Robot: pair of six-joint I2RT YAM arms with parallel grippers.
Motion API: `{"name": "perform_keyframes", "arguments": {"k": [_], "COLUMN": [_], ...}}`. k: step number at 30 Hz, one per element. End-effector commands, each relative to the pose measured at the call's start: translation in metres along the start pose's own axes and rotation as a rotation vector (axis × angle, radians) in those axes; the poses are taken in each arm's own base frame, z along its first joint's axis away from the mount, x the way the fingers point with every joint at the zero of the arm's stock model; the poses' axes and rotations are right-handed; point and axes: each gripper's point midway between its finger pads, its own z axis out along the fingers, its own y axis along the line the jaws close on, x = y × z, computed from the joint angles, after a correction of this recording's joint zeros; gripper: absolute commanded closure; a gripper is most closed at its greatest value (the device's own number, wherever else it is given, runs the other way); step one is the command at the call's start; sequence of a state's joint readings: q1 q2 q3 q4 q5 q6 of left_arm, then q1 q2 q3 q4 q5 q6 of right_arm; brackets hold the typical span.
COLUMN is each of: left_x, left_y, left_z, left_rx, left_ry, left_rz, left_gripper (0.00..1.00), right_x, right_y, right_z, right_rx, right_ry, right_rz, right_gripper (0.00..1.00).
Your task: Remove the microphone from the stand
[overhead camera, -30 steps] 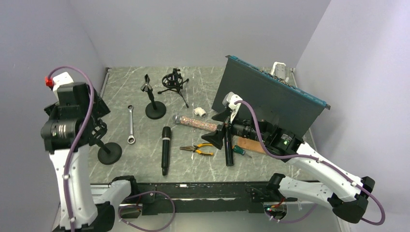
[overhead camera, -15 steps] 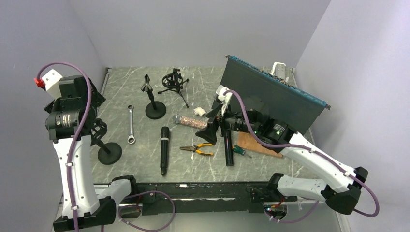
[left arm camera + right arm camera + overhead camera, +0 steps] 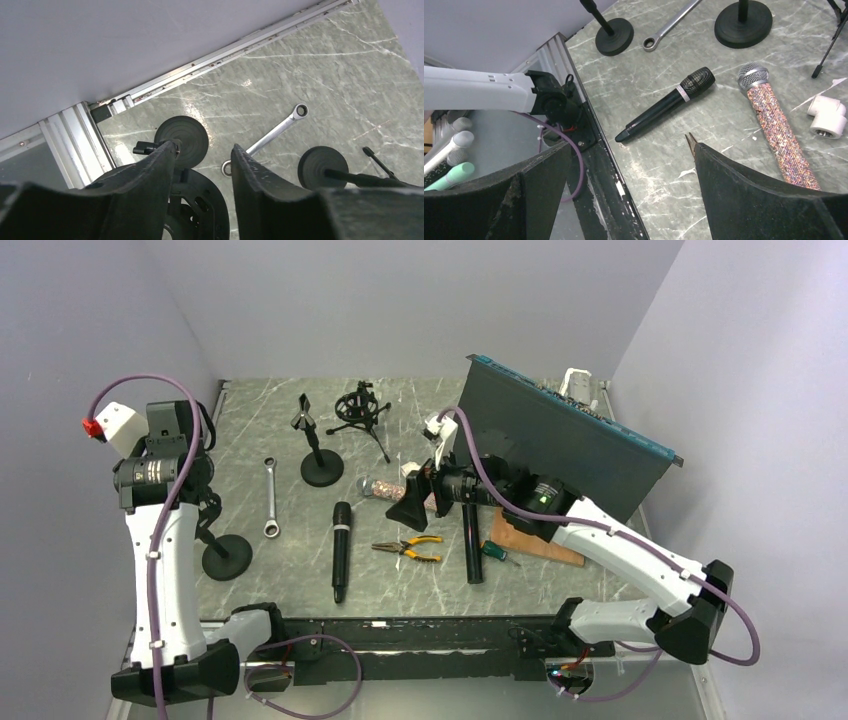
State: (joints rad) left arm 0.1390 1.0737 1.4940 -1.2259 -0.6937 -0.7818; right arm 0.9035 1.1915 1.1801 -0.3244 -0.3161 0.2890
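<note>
The left stand [image 3: 226,557] has a round black base and a ring-shaped holder [image 3: 210,195] on top. My left gripper [image 3: 203,502] is at that holder. In the left wrist view its fingers [image 3: 204,147] stand narrow, with part of the ring and the stand's base showing through the gap between them. I see no microphone in the holder. A black microphone [image 3: 342,550] lies flat on the table. A glitter microphone [image 3: 776,132] lies to its right. A third, dark one [image 3: 472,545] lies further right. My right gripper [image 3: 410,505] hovers over the glitter microphone's handle, wide open and holding nothing [image 3: 628,142].
A second stand [image 3: 320,468] and a tripod with a shock mount [image 3: 360,408] stand at the back. A wrench [image 3: 271,498], pliers [image 3: 410,548], a screwdriver [image 3: 497,551] and a white pipe elbow [image 3: 413,470] lie about. A dark rack panel [image 3: 555,440] leans at the right.
My left gripper has narrowed from wide open at the stand's holder, and its wrist has turned. My right arm has reached further left over the glitter microphone, still open.
</note>
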Motion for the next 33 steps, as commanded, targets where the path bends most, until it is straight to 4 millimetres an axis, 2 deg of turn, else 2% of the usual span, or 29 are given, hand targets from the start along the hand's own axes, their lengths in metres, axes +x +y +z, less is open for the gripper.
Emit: {"name": "perform_keyframes", "arguments": {"k": [1, 6, 9, 14, 20, 24, 26, 28, 31, 33], "left_x": [-0.011, -0.008, 0.002, 0.011, 0.024, 0.029, 0.024, 0.014, -0.002, -0.012], "left_y": [0.008, 0.007, 0.007, 0.017, 0.017, 0.013, 0.011, 0.009, 0.005, 0.002], "left_z": [-0.002, 0.001, 0.006, 0.012, 0.02, 0.029, 0.031, 0.029, 0.018, 0.008], "left_rx": [-0.034, -0.042, -0.051, -0.101, -0.071, -0.045, -0.033, -0.026, 0.003, 0.043], "left_ry": [-0.048, -0.028, 0.019, 0.053, 0.079, 0.077, 0.055, 0.032, 0.014, -0.001], "left_rz": [-0.03, -0.033, -0.035, -0.036, -0.052, -0.03, -0.007, 0.012, 0.023, 0.024], "left_gripper": [0.52, 0.52, 0.52, 0.52, 0.52, 0.57, 0.51, 0.39, 0.26, 0.21], "right_x": [-0.014, -0.009, -0.007, -0.004, -0.002, -0.004, -0.004, -0.003, -0.001, 0.0], "right_y": [0.002, -0.003, -0.003, -0.005, -0.005, -0.003, -0.003, -0.002, -0.002, -0.003], "right_z": [0.007, 0.012, 0.014, 0.015, 0.02, 0.022, 0.023, 0.025, 0.028, 0.03], "right_rx": [-0.004, 0.01, 0.006, 0.006, -0.005, -0.015, -0.019, -0.025, -0.034, -0.032], "right_ry": [-0.043, -0.026, -0.019, -0.024, -0.015, -0.022, -0.021, -0.016, -0.006, 0.003], "right_rz": [0.031, 0.034, 0.034, 0.033, 0.03, 0.026, 0.027, 0.031, 0.034, 0.033], "right_gripper": [0.05, 0.05, 0.05, 0.05, 0.05, 0.05, 0.05, 0.05, 0.05, 0.05]}}
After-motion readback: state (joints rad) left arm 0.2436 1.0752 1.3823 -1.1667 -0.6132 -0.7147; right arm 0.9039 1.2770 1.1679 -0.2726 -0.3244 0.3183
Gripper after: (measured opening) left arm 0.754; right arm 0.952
